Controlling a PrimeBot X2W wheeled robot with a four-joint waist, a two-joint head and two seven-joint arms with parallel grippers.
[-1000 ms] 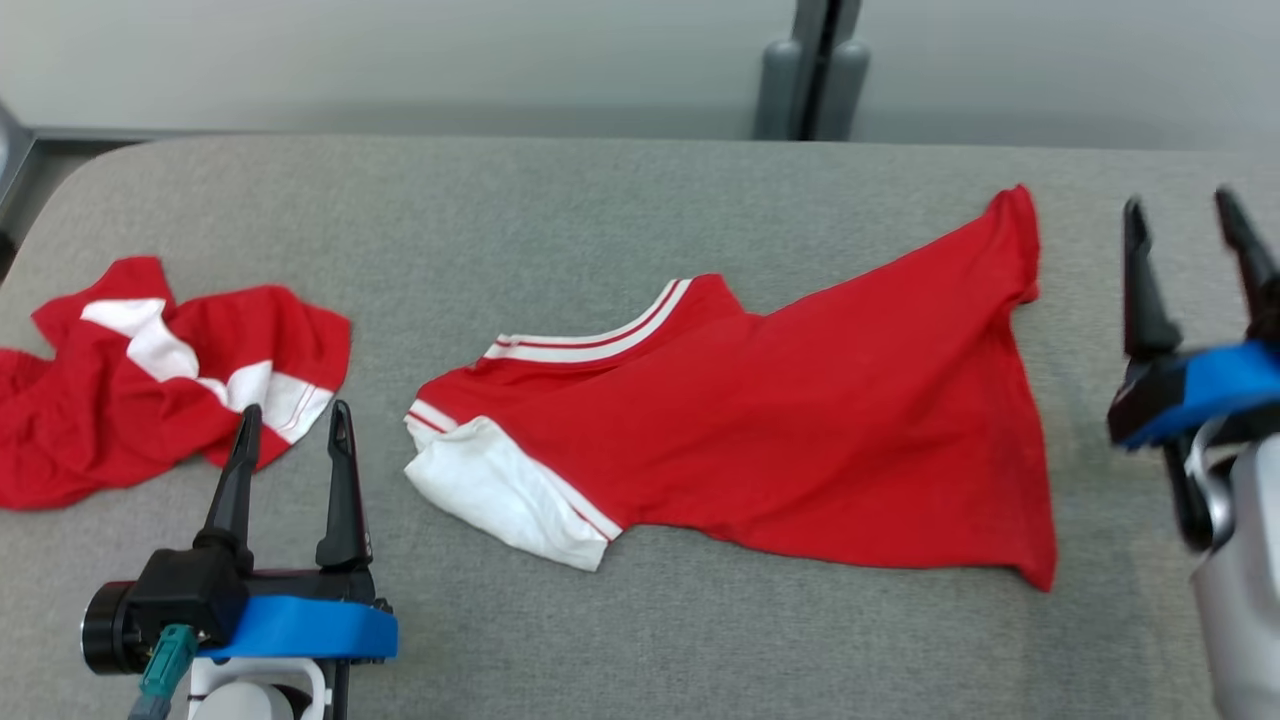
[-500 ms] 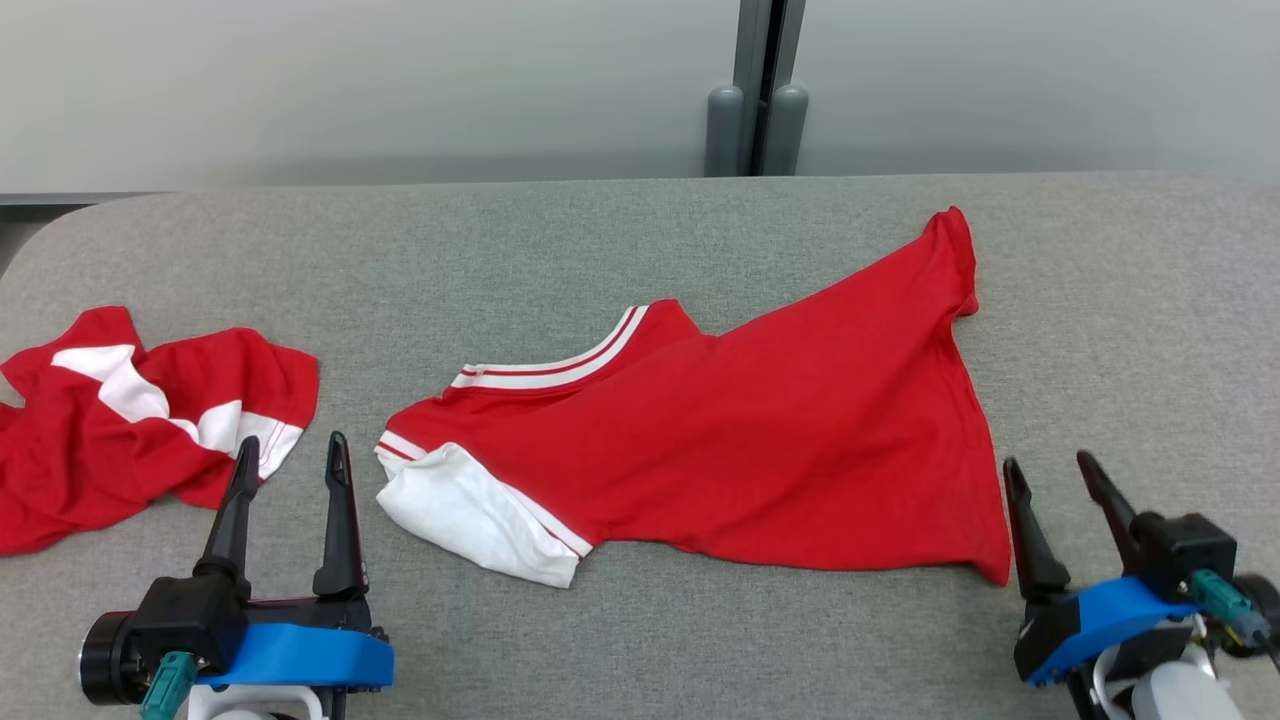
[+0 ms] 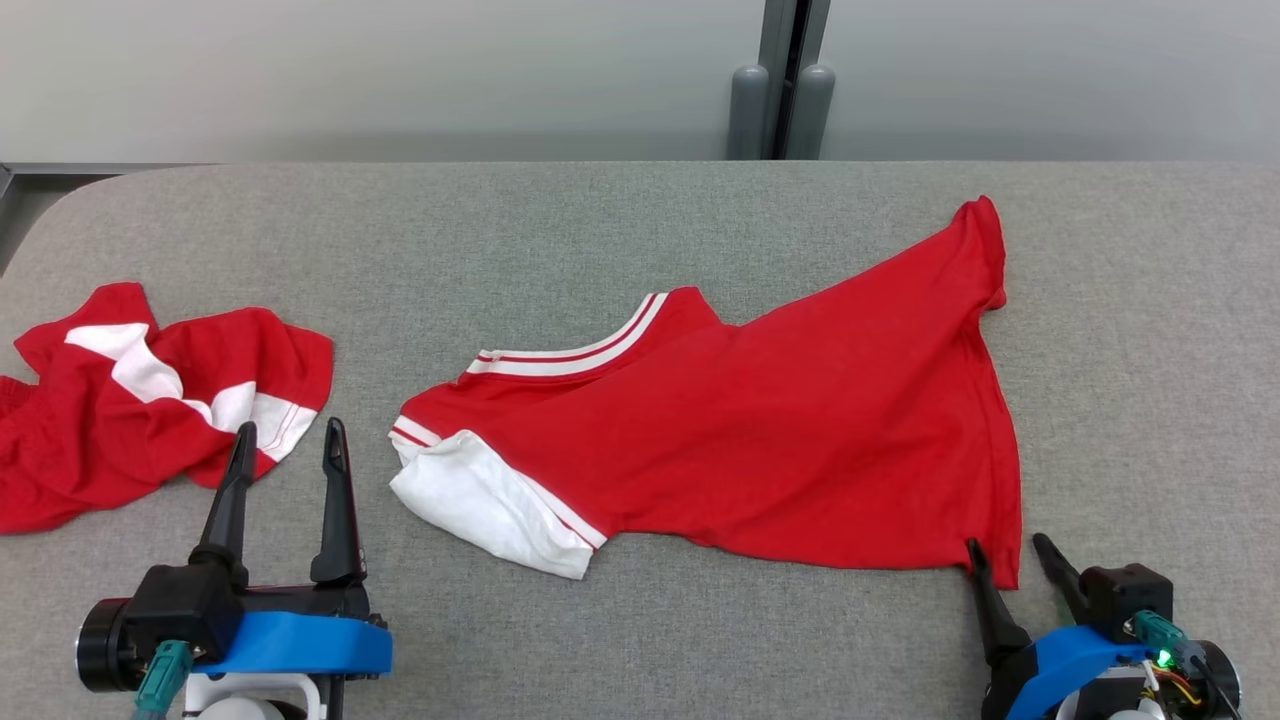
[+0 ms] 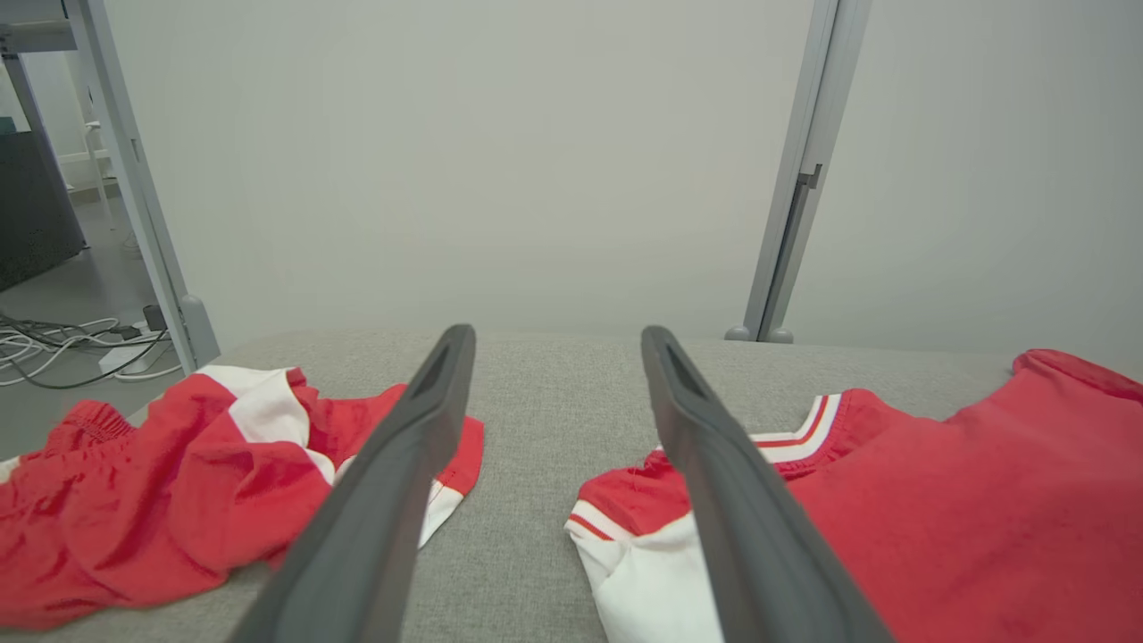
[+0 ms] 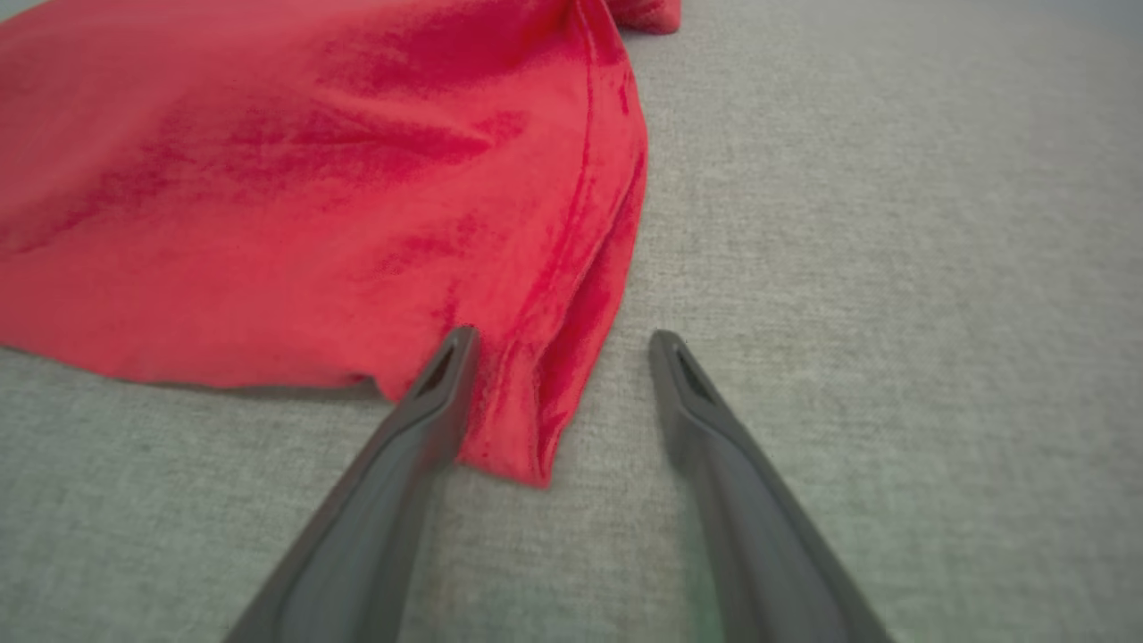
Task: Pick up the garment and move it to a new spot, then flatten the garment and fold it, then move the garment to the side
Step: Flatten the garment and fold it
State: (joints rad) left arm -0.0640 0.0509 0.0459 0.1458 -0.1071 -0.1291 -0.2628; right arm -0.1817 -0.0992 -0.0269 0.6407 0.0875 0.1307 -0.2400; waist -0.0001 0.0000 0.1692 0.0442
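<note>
bare table (image 3: 365, 320) between shirt (image 3: 780, 440), crumpled garment (image 3: 130, 420)

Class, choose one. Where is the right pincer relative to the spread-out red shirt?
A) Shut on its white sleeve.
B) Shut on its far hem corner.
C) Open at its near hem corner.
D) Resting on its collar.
C: the right pincer stands open, fingers straddling the near hem corner of the red shirt.

The left gripper (image 3: 289, 430) has two long, dark, tapering fingers on a black block, a bright blue collar and a teal plug. The right gripper (image 3: 1006, 545) matches, adding a green light and thin coloured wires
</note>
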